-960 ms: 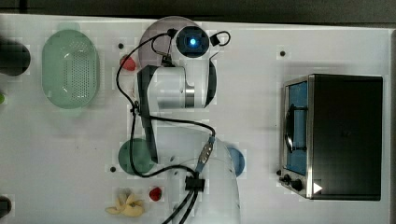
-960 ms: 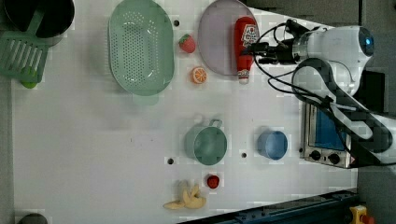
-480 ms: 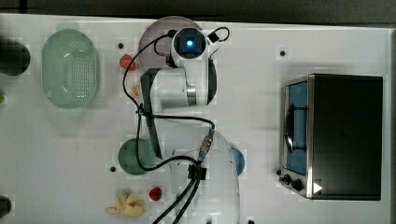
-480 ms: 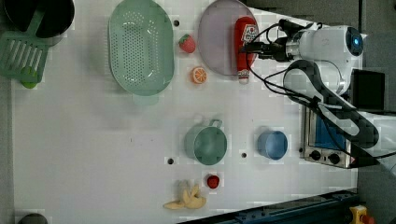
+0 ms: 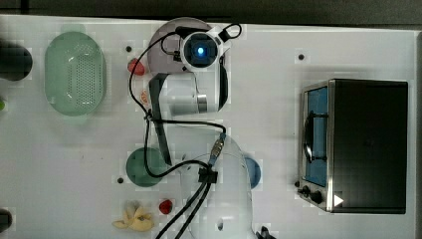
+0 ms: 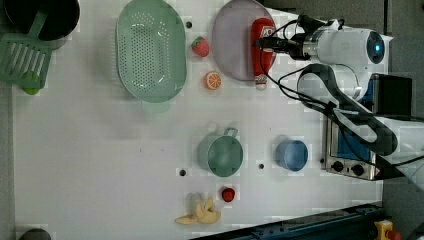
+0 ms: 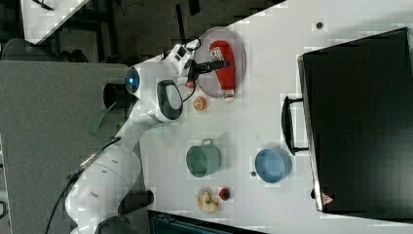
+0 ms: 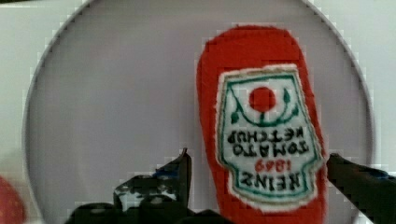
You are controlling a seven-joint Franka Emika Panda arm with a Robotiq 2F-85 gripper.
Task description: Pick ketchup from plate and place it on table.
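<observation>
Red ketchup (image 8: 261, 116) with white-and-green label, lilac-grey plate (image 8: 116, 93), white table (image 6: 100, 165)

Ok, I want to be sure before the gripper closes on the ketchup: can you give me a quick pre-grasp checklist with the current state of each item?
1. Gripper open: ok.
2. Fingers either side of the ketchup: ok in the wrist view.
3. Ketchup lying on the plate, cap end over the rim: ok.
4. Gripper low enough to grip: cannot tell.
5. Bare table beside the plate for setting down: ok.
6. Strawberry and orange slice apart from the ketchup: ok.
</observation>
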